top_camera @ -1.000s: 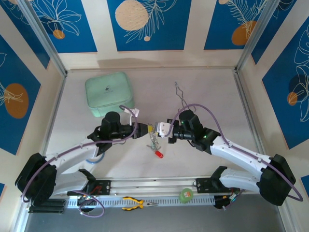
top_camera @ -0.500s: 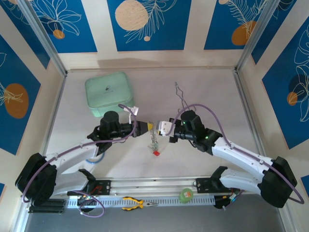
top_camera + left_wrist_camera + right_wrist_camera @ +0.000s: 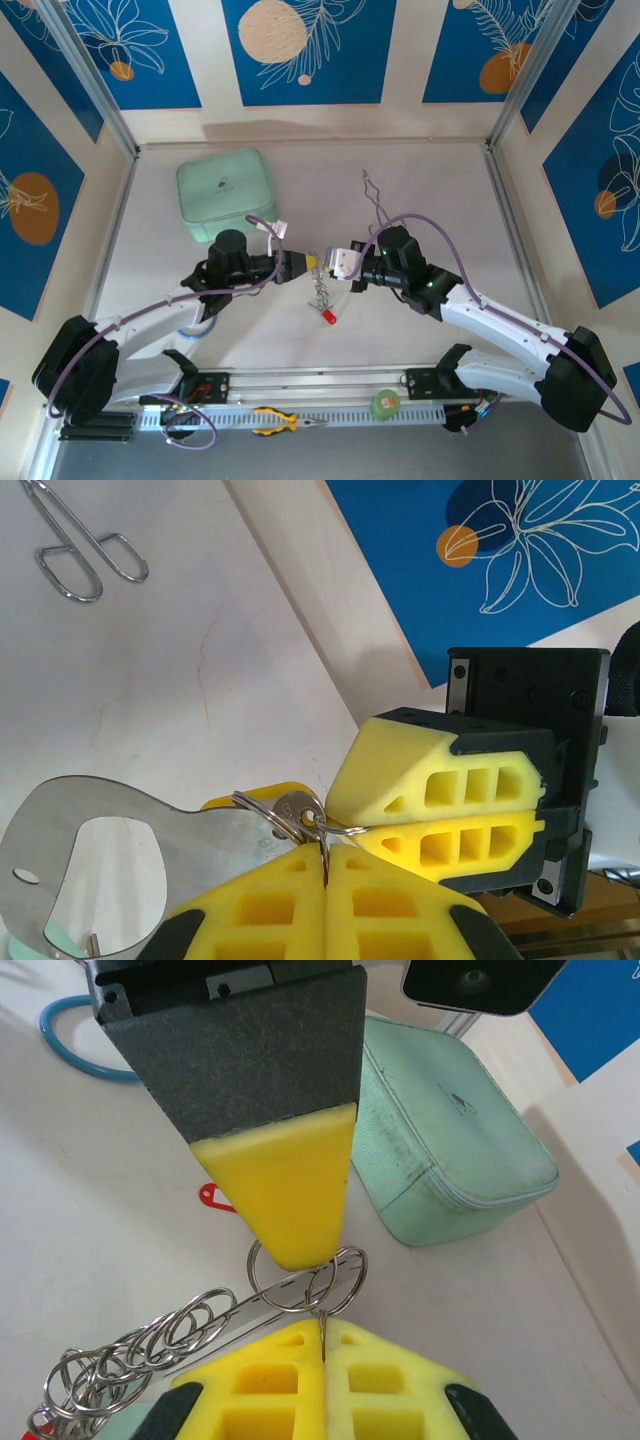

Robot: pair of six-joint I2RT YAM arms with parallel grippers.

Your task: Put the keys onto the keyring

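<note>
Now the right claw (image 3: 333,264), pinched closed on a thin silver split ring (image 3: 318,1282), is nudging toward the left claw (image 3: 308,264), which is clamping the flat grey metal keyring (image 3: 215,835), with tiny tagged keys (image 3: 321,297) dangling between them above the tabletop (image 3: 450,200), readying threading.

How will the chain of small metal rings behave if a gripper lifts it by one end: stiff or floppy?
Probably floppy: the chain of rings is many separate linked loops and sags in a curve. Likely light, since the wire looks thin. It may snag, because the loops overlap.
</note>
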